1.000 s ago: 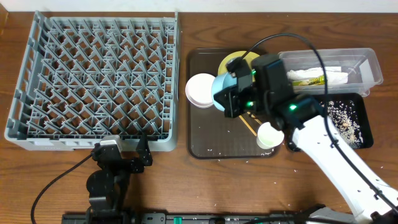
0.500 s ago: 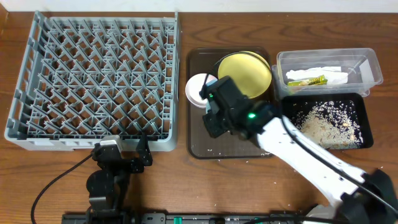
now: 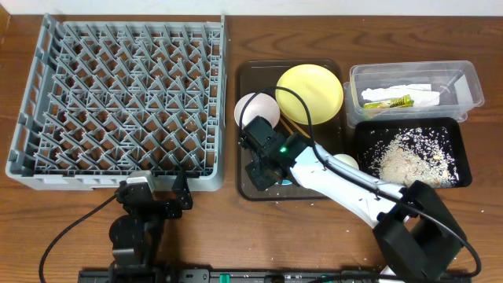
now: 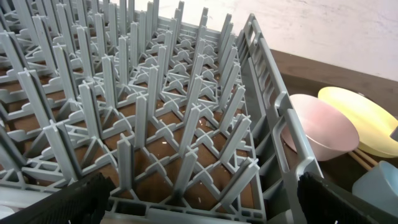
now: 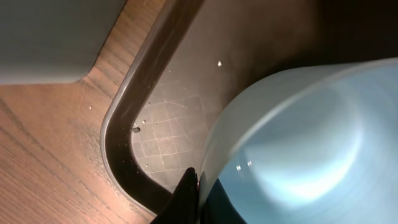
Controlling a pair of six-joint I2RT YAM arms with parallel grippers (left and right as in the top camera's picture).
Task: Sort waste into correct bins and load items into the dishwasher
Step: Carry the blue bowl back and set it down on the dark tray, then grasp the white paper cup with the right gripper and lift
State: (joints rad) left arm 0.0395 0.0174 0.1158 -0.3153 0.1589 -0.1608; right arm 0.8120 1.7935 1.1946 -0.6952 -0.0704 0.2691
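My right gripper (image 3: pixel 264 167) is shut on the rim of the light blue bowl (image 5: pixel 298 137), one finger inside and one outside. It holds the bowl low over the front-left corner of the dark brown tray (image 5: pixel 115 146). From overhead the arm hides nearly all of that bowl. The grey dish rack (image 3: pixel 126 94) fills the left of the table. My left gripper (image 4: pixel 205 208) stands open at the rack's front edge with nothing between its fingers. On the brown tray lie the yellow plate (image 3: pixel 309 94), the white bowl (image 3: pixel 253 110), the chopsticks (image 3: pixel 288 123) and the white cup (image 3: pixel 346 163).
The clear tub (image 3: pixel 464 82) at the right holds the green-and-yellow wrapper (image 3: pixel 393 101) and the white napkin (image 3: pixel 409 90). In front of it the black tray (image 3: pixel 365 141) holds rice scraps (image 3: pixel 413 153). A few grains lie scattered on the brown tray's floor (image 3: pixel 259 189).
My right arm has carried the light blue bowl from beside the plate toward the front-left corner of the brown tray, uncovering the plate and black tray. The left arm has not moved.
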